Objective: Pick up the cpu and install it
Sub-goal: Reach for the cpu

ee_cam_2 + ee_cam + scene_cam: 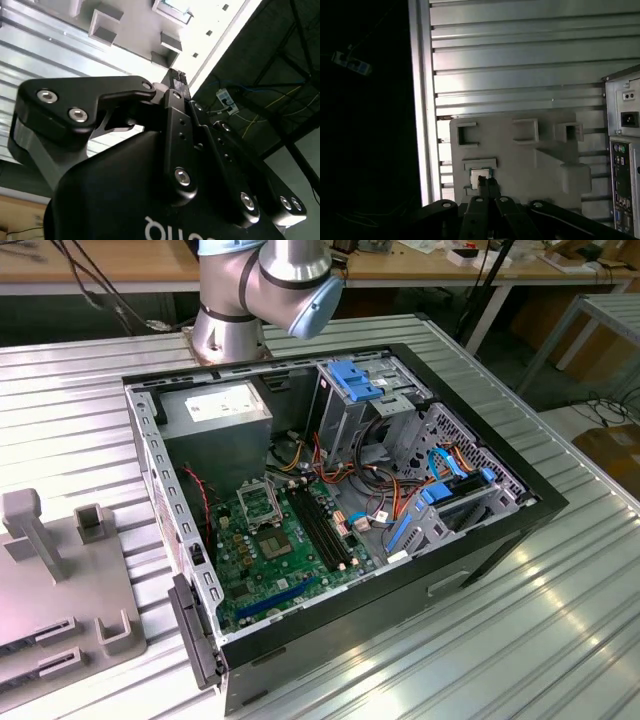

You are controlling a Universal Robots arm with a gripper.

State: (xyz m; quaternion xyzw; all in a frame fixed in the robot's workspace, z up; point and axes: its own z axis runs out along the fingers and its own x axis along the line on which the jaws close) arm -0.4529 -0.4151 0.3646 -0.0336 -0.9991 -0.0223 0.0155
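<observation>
The cpu [480, 173], a small silvery square chip, lies flat in a recess of the grey fixture plate [520, 160]. It shows again in the second wrist view as a pale square [172, 7] on that plate [135, 25]. My gripper [487, 183] hangs well above the plate with its black fingertips pressed together and nothing between them; in the first wrist view they overlap the chip's edge. The shut fingers [175, 100] also show in the second wrist view. In the exterior view the metal-framed socket [258, 502] sits on the green board [285, 560] inside the open computer case [480, 540].
The fixture plate [60, 610] lies at the exterior view's left of the case and carries raised blocks [92, 523] and a tall post [28, 530]. The arm's base [235, 310] stands behind the case. Cables and a blue drive cage [360, 380] crowd the case interior. The ribbed metal table [560, 620] surrounds everything.
</observation>
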